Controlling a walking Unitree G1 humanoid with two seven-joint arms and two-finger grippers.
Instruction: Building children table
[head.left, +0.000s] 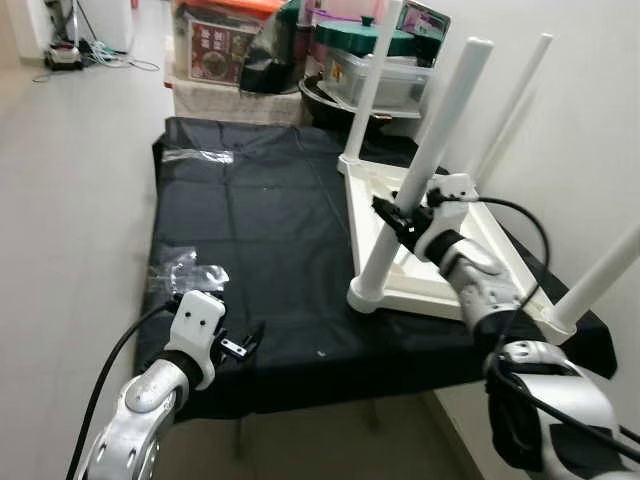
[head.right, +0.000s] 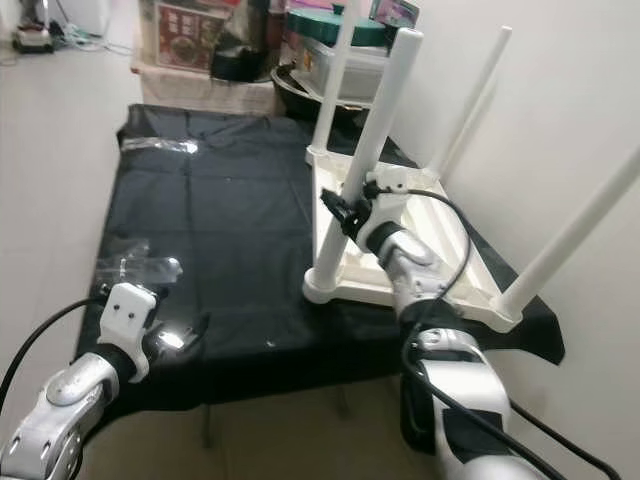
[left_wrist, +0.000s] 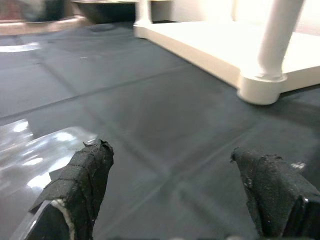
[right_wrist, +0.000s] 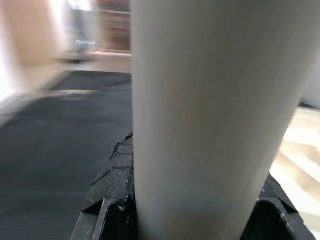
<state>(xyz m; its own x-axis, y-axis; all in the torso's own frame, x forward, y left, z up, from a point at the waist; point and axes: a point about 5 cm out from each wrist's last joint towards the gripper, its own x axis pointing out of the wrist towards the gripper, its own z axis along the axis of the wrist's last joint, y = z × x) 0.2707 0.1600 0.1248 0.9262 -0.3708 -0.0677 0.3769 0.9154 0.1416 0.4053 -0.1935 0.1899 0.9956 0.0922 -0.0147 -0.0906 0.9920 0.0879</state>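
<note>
Upturned white table (head.left: 440, 270) at right on black worktop (head.left: 260, 220), right gripper (head.left: 397, 222) jaws clamped round its near leg (head.left: 420, 170), left gripper (head.left: 240, 347) jaws wide apart, empty, lower left

1. I'm looking at a room in a home, with a pale tiled floor (head.left: 70, 200) running out to my left and a plain white wall (head.left: 590, 110) close on my right.
2. A black sheet (head.left: 260, 220) is draped over a raised table as a makeshift work mat, with crumpled clear plastic wrapping (head.left: 185, 272) lying on it.
3. An upturned white children's table (head.left: 430, 240) sits on that sheet, legs in the air: flat-pack furniture, household stuff.
4. Beyond the sheet I see stacked storage: a lidded plastic bin (head.left: 375, 65), a printed cardboard box (head.left: 215, 50), a dark bag (head.left: 268, 55).
5. Far corner, cables (head.left: 110, 58) trail across the floor.
</note>
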